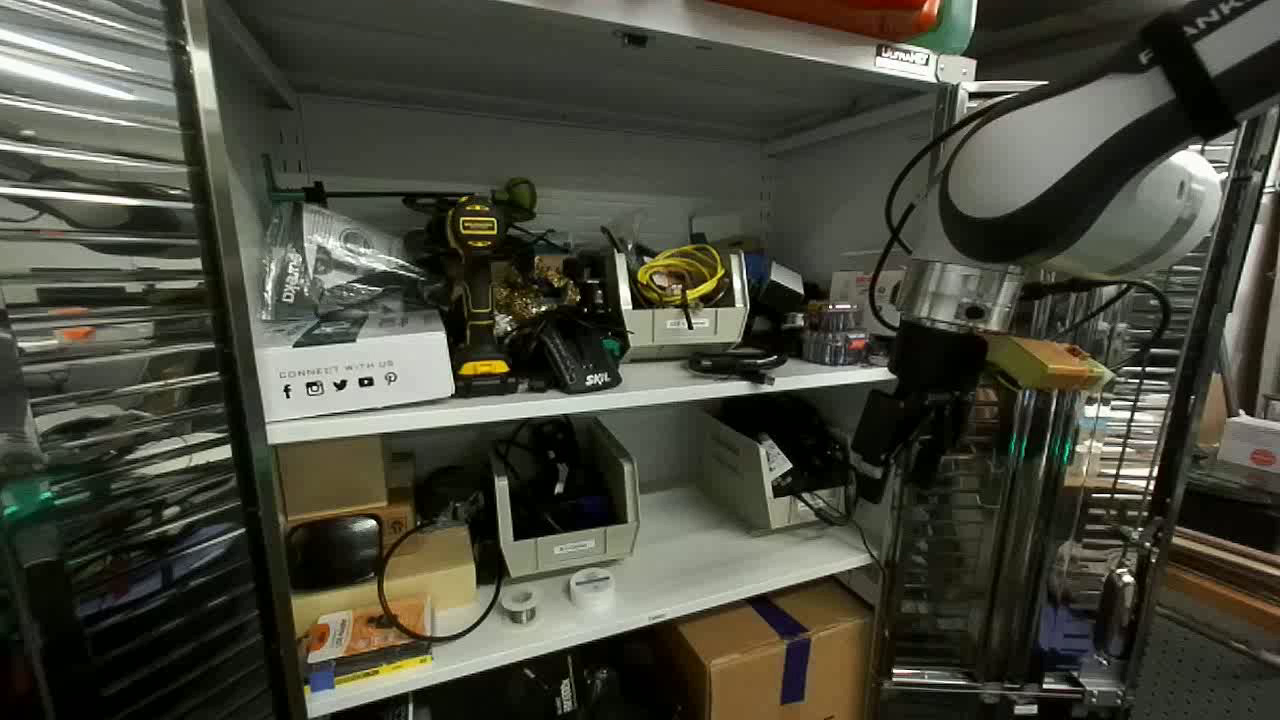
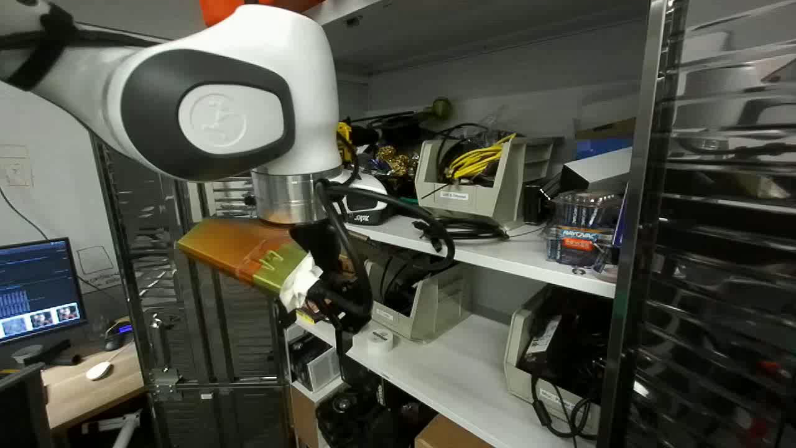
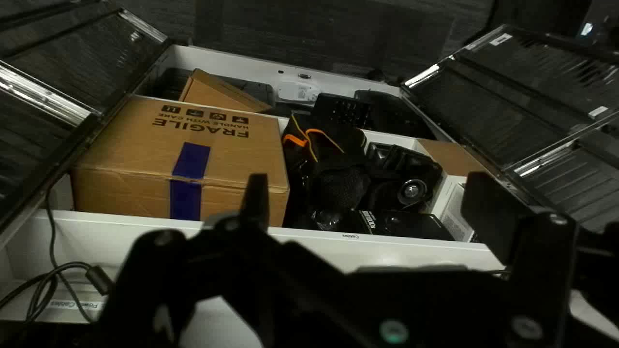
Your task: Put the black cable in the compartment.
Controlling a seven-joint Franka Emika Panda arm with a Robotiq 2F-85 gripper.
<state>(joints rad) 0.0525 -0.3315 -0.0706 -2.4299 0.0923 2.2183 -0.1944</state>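
Note:
The black cable (image 1: 738, 364) lies as a flat coiled bundle near the front edge of the upper white shelf, in front of the bin with yellow cord; the bundle of black cable (image 2: 466, 225) shows there in both exterior views. One of the grey bins appears to be the compartment. My gripper (image 3: 368, 188) stands open in the wrist view, fingers wide apart and nothing between them. In an exterior view the gripper (image 1: 903, 475) points down in front of the shelving's side, lower than the cable and apart from it.
A grey bin (image 1: 690, 325) stands behind the cable, a battery pack (image 2: 578, 224) beside it. On the lower shelf (image 1: 690, 540) are two more bins, one trailing cords (image 3: 43, 285). Open mesh doors (image 1: 1050, 560) flank the cabinet. Underneath sits a cardboard box (image 3: 145, 188).

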